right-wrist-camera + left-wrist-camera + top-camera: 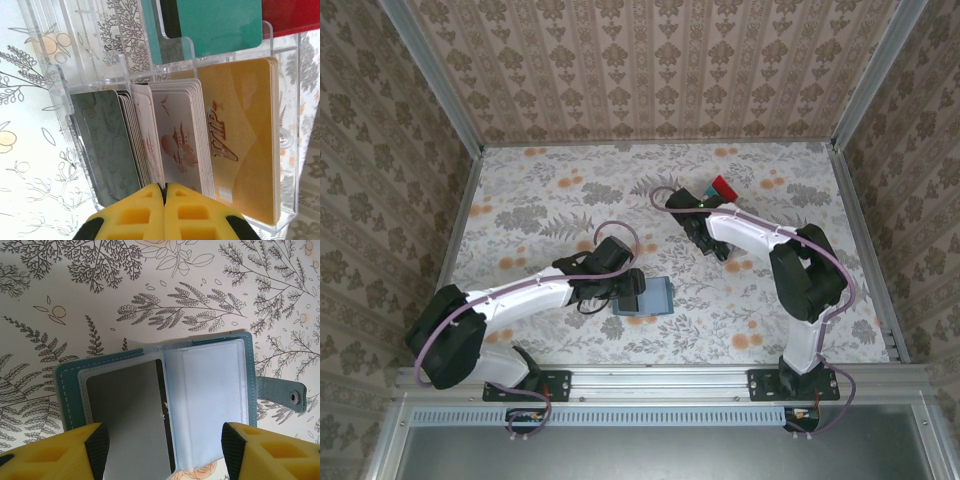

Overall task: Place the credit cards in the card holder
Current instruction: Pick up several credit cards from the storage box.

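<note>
From above, I saw the card holder point(650, 297) lying open on the table point(540, 210), close to the near edge and about in the middle. The left claw point(630, 287) was just beside it. The right claw point(705, 205) was up nearer the far edge, at a clear rack point(712, 192) with a red card point(724, 185) poking out.

The left wrist camera looked down on the card holder point(210, 390), open flat like a little book. A dark card point(130, 410) sat in its left pocket, and the right pocket looked empty. A small strap point(282, 394) stuck out on the right. The left claw point(165, 442) had its fingers wide apart and held nothing.

The right wrist camera showed the credit cards point(175, 135) standing packed tight in the rack point(285, 140). There was a tan card point(245, 135), white ones and a teal card point(220, 25). The right claw point(164, 202) had its fingers pressed together at the edge of the white cards. I could not tell if a card was pinched between them.

I thought the cards would be thin, light, stiff and slippery. The best place to pinch one looked like its free edge, flat between the pads. The holder looked soft and light, so it might slide. It looked best held down by its cover edge.
</note>
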